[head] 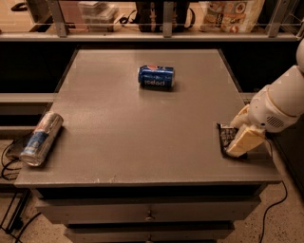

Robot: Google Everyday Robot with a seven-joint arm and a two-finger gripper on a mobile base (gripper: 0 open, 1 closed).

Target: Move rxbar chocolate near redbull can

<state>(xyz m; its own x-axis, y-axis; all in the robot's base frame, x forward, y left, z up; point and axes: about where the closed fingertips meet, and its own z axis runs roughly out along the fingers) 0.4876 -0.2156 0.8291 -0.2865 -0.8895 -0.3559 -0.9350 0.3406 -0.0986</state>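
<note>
The rxbar chocolate [226, 136] lies flat near the table's right front edge, a black wrapper with white lettering, partly covered by my gripper. My gripper [241, 137] is down on top of the bar at its right side, with a cream-coloured finger [244, 141] lying over it. The redbull can [42, 137], silver and blue with red marks, lies on its side at the table's left front edge, far from the bar.
A blue Pepsi can [156, 76] lies on its side at the back middle of the grey table [133, 123]. A shelf rail with bags and boxes [232, 14] runs behind the table. Cables [9, 166] hang at the lower left.
</note>
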